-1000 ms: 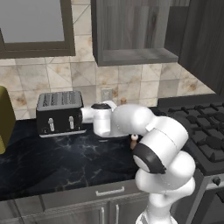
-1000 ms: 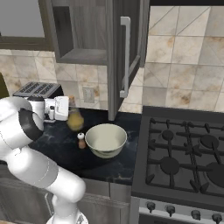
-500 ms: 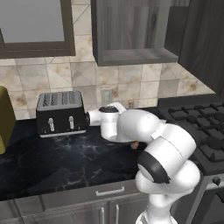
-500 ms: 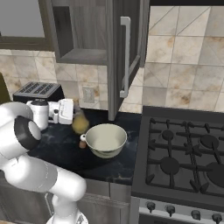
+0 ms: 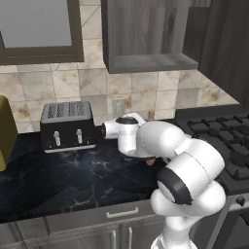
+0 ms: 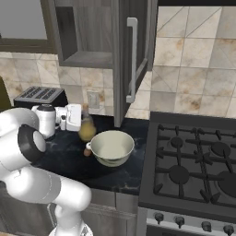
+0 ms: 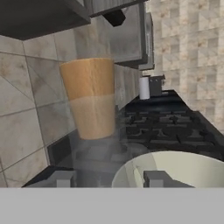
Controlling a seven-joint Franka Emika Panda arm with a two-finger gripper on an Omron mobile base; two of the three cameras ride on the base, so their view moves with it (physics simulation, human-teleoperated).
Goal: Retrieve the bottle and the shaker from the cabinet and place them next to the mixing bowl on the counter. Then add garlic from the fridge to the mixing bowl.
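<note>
The shaker [image 6: 87, 150] stands already on the counter [image 5: 73, 177], touching or almost touching the left side of the bowl [image 6: 112, 147], so I judge this part as done. The bottle [image 6: 86, 129] is now in my gripper [image 6: 83, 120]: my fingers [image 7: 59, 178] are clenched on its lower part, and in the hand view its orange-brown stopper [image 7: 89, 97] rises just in front of me, between the two tips. I hold it upright, a little above the counter, just behind and left of the bowl, over the shaker. I cannot tell if its base is touching the worktop yet; to me it looks a bit in the air.

The cabinet [image 6: 87, 32] is open and its shelf shows nothing on it from here.

What is left, as I judge: to put the bottle down beside the bowl without pushing the shaker over, to let go, and then the whole garlic part. The bowl looks empty inside, so the garlic is not added. The fridge I do not see from this place.
</note>
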